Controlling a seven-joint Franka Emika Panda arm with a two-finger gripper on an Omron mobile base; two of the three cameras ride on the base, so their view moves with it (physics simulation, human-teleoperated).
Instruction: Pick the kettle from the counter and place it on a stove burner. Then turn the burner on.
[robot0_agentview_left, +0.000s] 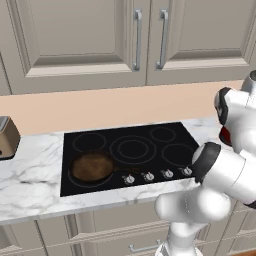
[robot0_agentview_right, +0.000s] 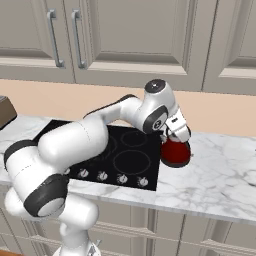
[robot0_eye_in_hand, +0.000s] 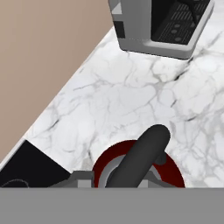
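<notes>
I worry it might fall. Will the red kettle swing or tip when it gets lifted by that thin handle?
The small round red kettle would probably swing a little, hanging from its thin black arched handle. Its wide, low body likely keeps it upright. The hand sits right above it.

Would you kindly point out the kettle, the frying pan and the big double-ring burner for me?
kettle (robot0_agentview_right: 175, 152): right base view, red body.
frying pan (robot0_agentview_left: 91, 167): left base view, middle of its brown bowl.
stove burner (robot0_agentview_left: 133, 148): left base view, centre of the rings.

Home kitchen: black glass cooktop (robot0_agentview_left: 131, 150) with knob row set in white marble surface (robot0_agentview_left: 30, 180), beige panelled cabinets (robot0_agentview_left: 75, 35) above, drawers below, frying pan (robot0_agentview_left: 92, 167) on burner.
</notes>
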